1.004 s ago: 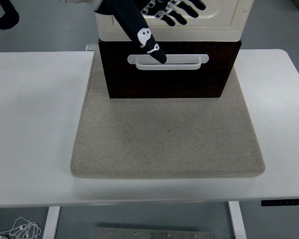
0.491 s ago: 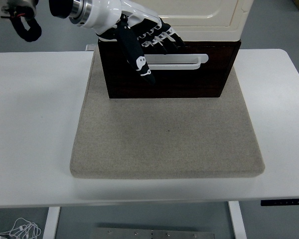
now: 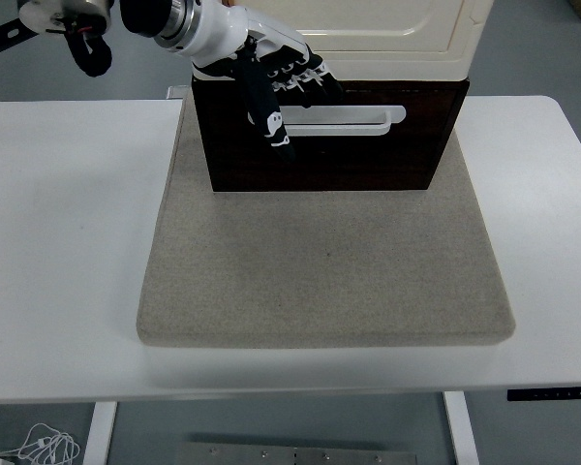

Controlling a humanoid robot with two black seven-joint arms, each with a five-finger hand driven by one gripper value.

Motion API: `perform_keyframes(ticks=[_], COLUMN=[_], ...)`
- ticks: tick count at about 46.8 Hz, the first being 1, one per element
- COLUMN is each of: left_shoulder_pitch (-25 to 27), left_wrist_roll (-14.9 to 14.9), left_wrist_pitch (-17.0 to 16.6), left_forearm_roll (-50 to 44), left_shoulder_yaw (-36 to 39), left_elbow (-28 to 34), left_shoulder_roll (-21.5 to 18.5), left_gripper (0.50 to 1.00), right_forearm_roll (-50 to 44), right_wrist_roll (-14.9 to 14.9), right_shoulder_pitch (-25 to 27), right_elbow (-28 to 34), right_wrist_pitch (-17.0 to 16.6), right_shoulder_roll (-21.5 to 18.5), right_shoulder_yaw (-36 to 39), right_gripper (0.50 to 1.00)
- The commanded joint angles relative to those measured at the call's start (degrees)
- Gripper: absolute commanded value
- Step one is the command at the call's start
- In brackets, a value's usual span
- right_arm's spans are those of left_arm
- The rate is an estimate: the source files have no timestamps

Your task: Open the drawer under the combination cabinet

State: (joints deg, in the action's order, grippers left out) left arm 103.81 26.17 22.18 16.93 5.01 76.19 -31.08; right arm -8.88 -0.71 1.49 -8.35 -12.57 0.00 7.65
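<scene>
The combination cabinet [image 3: 387, 39] has a cream upper part and stands at the back of a grey mat. Under it is a dark brown drawer [image 3: 368, 160] with a white bar handle [image 3: 353, 119]; the drawer front sits flush and closed. My left hand [image 3: 292, 97], black with white markings, reaches in from the upper left to the handle's left end. Its fingers [image 3: 310, 76] are spread against the drawer front just above the handle. The thumb [image 3: 269, 121] points down across the handle's left end. I see nothing gripped. The right arm does not show.
The grey felt mat [image 3: 324, 266] covers the middle of the white table [image 3: 58, 242], in front of the drawer. White cables [image 3: 39, 448] lie on the floor at the lower left. A black control strip [image 3: 552, 393] sits on the table's front right edge.
The left hand has come down from the cream upper part to the drawer handle, then shifted slightly left. The drawer has not moved.
</scene>
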Motion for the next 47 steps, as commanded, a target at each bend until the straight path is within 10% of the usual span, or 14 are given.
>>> perform_keyframes(ticks=[1, 47], left_shoulder_pitch=[-0.6, -3.8], left_wrist_roll=[0.0, 0.0], left_wrist_pitch=[0.0, 0.0], left_forearm_roll=[0.6, 5.9], left_shoulder_yaw=[0.0, 0.0], left_elbow=[-1.2, -6.8], left_shoulder_roll=[1.5, 6.9], left_gripper=[1.0, 1.0], right_forearm_roll=[0.0, 0.0], right_wrist_roll=[0.0, 0.0], right_shoulder_pitch=[0.0, 0.0], right_elbow=[0.0, 0.0], right_wrist_pitch=[0.0, 0.0], right_shoulder_roll=[0.0, 0.0], right_shoulder_yaw=[0.0, 0.0], right_gripper=[0.926, 0.926])
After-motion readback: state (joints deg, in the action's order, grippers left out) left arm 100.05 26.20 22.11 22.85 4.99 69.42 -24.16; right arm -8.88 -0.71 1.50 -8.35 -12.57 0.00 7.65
